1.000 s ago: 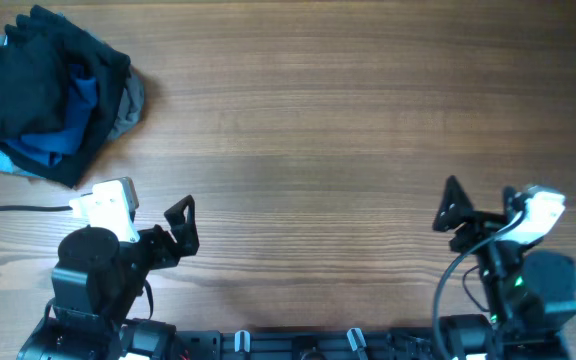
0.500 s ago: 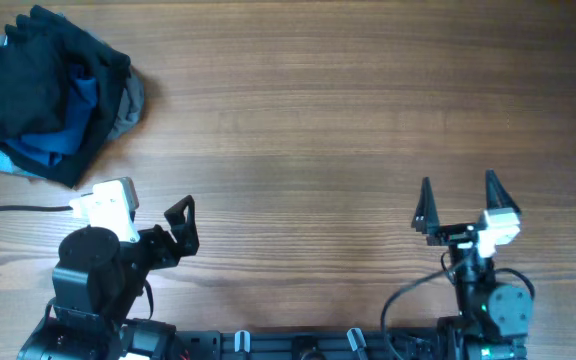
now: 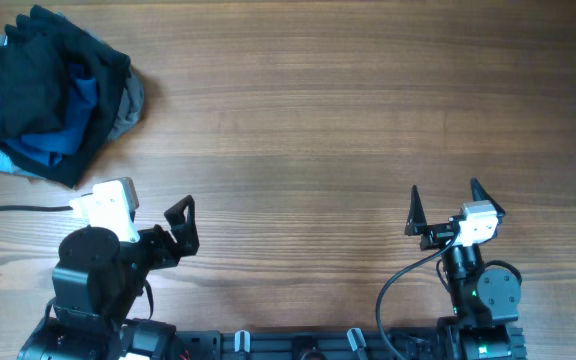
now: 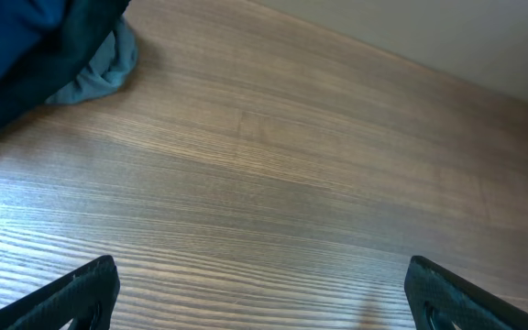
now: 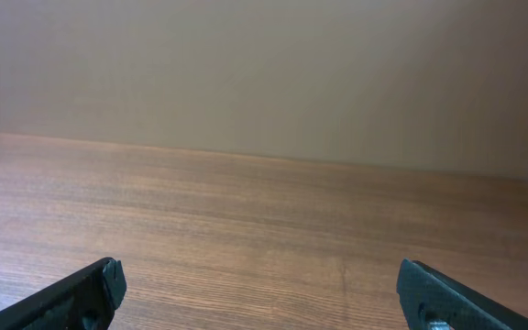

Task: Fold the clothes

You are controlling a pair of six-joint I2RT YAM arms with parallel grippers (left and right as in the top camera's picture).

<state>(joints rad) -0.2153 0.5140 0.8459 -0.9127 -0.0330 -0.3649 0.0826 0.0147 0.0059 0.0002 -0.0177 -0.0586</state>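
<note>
clothes (image 3: 38, 90): cut by left edge | left claw (image 4: 262, 291) fingertips: cropped at bottom

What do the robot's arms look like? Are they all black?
Mostly black, with chunky round joints on the left arm and right arm. Near the wrists sit the left white box and right white box. The left gripper and right gripper have pointy black fingers, like little triangles. A thin black cable loops beside the right arm.
</note>
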